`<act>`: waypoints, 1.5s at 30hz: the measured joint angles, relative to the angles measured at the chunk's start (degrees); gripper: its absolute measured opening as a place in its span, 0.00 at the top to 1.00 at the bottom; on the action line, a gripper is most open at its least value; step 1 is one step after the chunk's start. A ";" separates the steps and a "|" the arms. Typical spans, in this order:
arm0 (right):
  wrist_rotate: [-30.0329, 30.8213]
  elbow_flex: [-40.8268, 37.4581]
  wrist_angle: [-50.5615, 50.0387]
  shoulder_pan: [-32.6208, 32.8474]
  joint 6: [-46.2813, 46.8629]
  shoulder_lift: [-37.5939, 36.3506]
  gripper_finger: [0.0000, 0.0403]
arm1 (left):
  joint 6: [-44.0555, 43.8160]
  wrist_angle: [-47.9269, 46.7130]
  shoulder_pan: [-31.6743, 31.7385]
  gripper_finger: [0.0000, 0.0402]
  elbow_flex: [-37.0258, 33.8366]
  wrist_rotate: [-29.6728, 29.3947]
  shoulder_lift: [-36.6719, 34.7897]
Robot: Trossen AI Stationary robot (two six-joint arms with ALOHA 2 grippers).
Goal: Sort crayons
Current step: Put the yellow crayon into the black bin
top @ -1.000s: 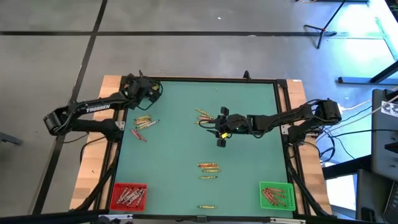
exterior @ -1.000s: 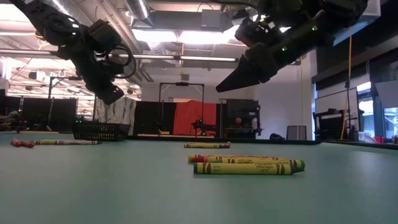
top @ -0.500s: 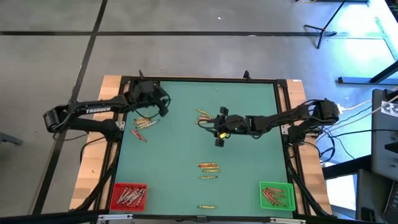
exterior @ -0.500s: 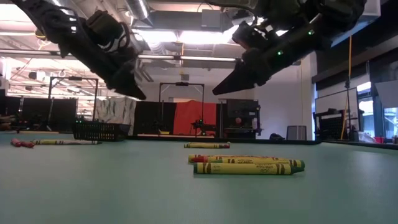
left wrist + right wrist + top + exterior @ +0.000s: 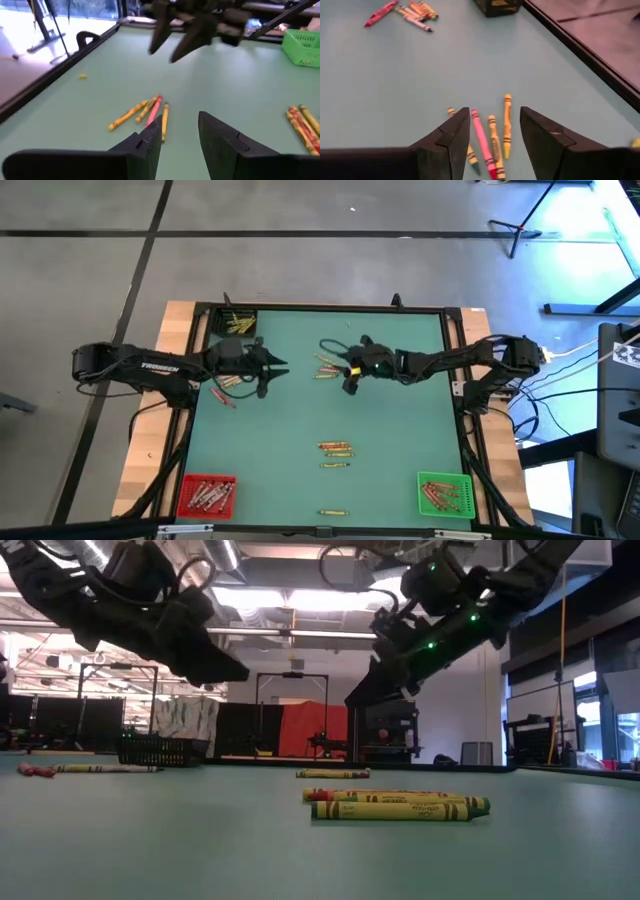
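Hovering right fingers (image 5: 495,131) open | crayons (image 5: 492,140) lengthwise between them

You have crayons lying flat in several loose clusters on the green surface (image 5: 400,430): a small fan of yellow, orange and one pink stick (image 5: 325,366) near 12 o'clock of centre, and a mixed bunch with a red one (image 5: 229,383) out at 9 o'clock. Toward 6 o'clock a short stack of yellow and red crayons (image 5: 336,448) lies side by side with one just below it, and a lone yellow one (image 5: 333,512) sits near the front edge. Sorted ones fill the red bin (image 5: 207,495) at 7 o'clock, the green bin (image 5: 444,495) at 5 o'clock, and yellow ones the dark bin (image 5: 236,324) at 11 o'clock.
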 joint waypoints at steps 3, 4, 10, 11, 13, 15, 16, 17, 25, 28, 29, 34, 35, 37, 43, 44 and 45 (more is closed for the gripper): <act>-2.48 0.00 0.37 -2.30 0.33 1.20 0.58 | 0.03 2.06 -2.30 0.72 -0.13 -3.19 1.86; -2.83 0.00 0.34 -2.91 0.39 1.96 0.58 | 0.03 2.51 -2.94 0.72 -0.19 -4.21 2.65; -3.45 1.54 0.85 -5.63 2.95 7.75 0.58 | 0.07 6.30 -5.03 0.72 -0.20 -6.19 7.24; -3.55 1.75 0.68 -5.91 3.11 8.70 0.58 | 0.07 6.79 -5.20 0.72 -0.20 -6.23 7.91; -4.69 2.77 0.67 -6.42 3.17 10.74 0.58 | 0.07 7.39 -5.42 0.72 -0.20 -6.24 8.92; -5.78 3.87 0.74 -6.46 3.21 12.67 0.58 | 0.07 8.65 -5.44 0.72 -0.20 -6.22 9.85; -5.77 4.42 0.58 -6.73 3.17 13.53 0.58 | 0.09 9.02 -5.44 0.72 -0.20 -6.24 10.14; -5.91 5.02 0.56 -6.73 3.04 14.45 0.58 | 0.09 9.25 -5.44 0.72 -0.20 -6.24 10.27; -5.07 8.17 -1.62 -6.79 2.08 18.41 0.58 | 0.46 10.14 -5.42 0.72 -0.20 -6.24 10.82; -4.65 8.17 -1.63 -6.79 2.08 18.46 0.58 | 0.48 10.15 -5.42 0.72 -0.20 -6.28 10.82; -4.64 8.17 -1.64 -6.77 2.08 18.46 0.58 | 0.48 10.11 -5.42 0.72 -0.20 -6.52 10.82; -4.58 8.15 -1.03 -6.77 1.66 18.46 0.58 | 0.51 10.11 -5.40 0.72 -0.20 -7.53 10.82; -4.41 8.15 -0.80 -6.77 1.64 18.46 0.58 | 0.51 10.11 -5.40 0.72 -0.20 -7.54 10.82; -3.99 8.13 -0.22 -7.05 1.64 18.46 0.58 | 0.51 10.11 -5.40 0.72 -0.20 -7.55 10.82; -4.93 8.11 0.20 -8.36 1.46 18.46 0.58 | 0.53 10.09 -5.40 0.72 -0.20 -7.68 10.82; -5.55 8.11 -0.23 -8.60 1.46 18.46 0.58 | 0.53 10.07 -5.40 0.72 -0.20 -7.68 10.82; -6.55 8.11 -0.51 -8.60 1.46 18.46 0.58 | 0.55 10.07 -5.40 0.72 -0.20 -7.68 10.82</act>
